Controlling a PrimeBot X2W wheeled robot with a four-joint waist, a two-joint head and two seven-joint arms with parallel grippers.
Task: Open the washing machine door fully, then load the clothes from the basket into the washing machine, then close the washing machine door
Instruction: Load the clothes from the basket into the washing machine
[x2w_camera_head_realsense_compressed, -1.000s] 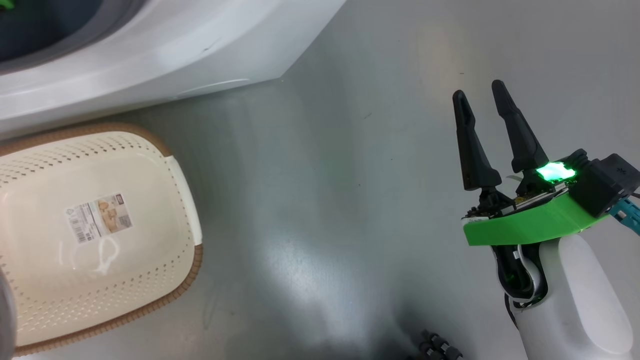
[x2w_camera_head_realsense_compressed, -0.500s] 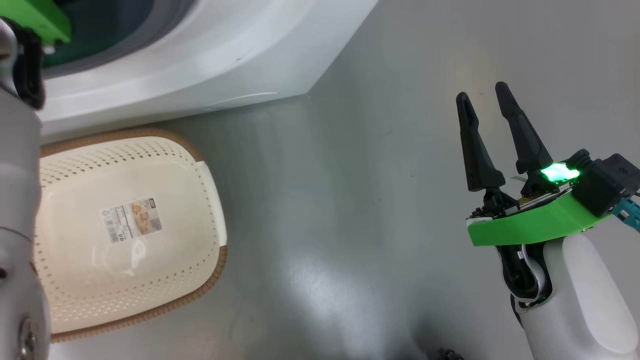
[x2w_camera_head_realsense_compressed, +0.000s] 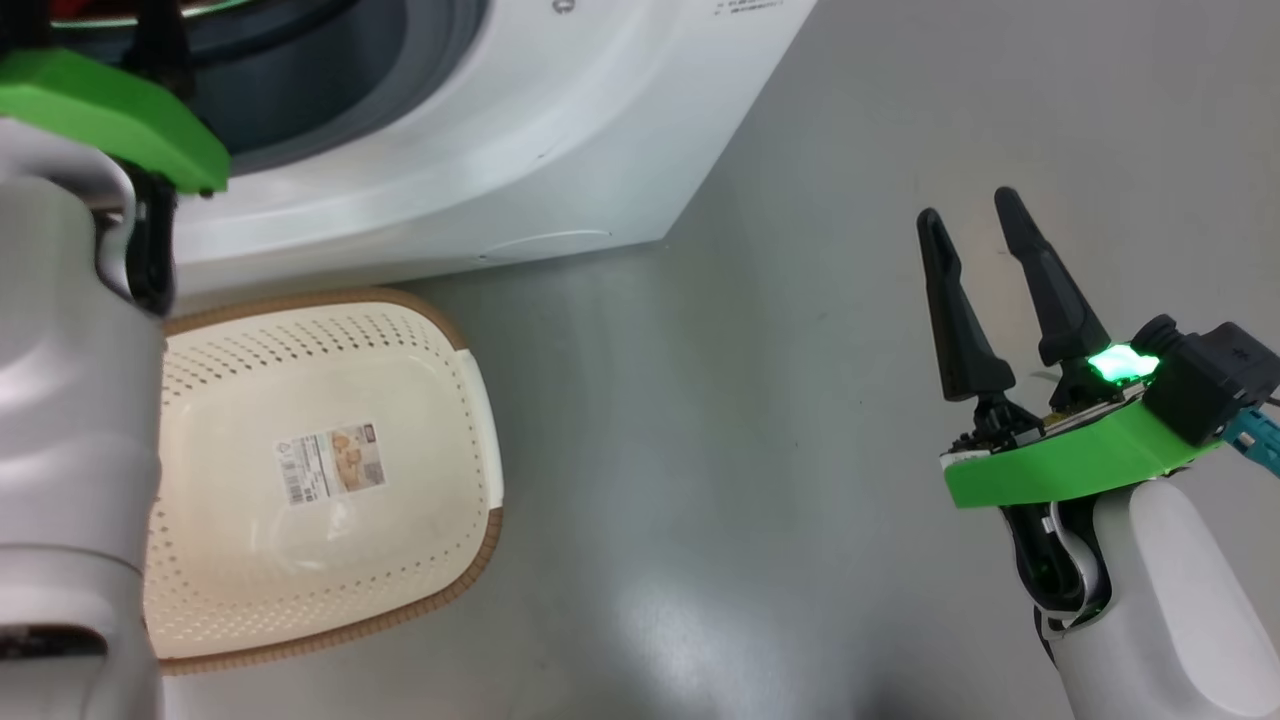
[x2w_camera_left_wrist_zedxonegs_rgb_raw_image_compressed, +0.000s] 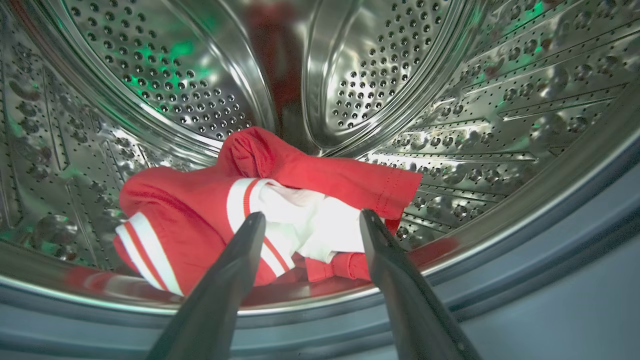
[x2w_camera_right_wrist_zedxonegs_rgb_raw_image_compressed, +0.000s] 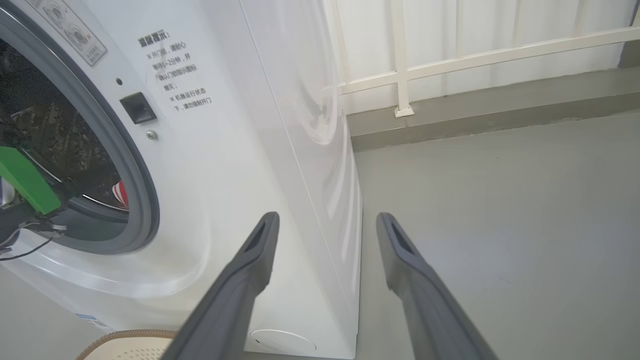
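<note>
Left gripper (x2w_camera_left_wrist_zedxonegs_rgb_raw_image_compressed: 311, 215) spread wide, gripping nothing, at the drum mouth. We see the red-and-white clothes (x2w_camera_left_wrist_zedxonegs_rgb_raw_image_compressed: 190, 210) heaped just beyond its fingertips on the floor of the steel drum (x2w_camera_left_wrist_zedxonegs_rgb_raw_image_compressed: 150, 75). That's from the left wrist view (right wrist view catches a red scrap behind the grey gasket (x2w_camera_right_wrist_zedxonegs_rgb_raw_image_compressed: 135, 165)). Head view gives us the basket (x2w_camera_head_realsense_compressed: 480, 560), paper label (x2w_camera_head_realsense_compressed: 330, 465) on its floor, just before the washing machine (x2w_camera_head_realsense_compressed: 480, 130). Right gripper (x2w_camera_head_realsense_compressed: 967, 205) wide, empty, over bare floor.
</note>
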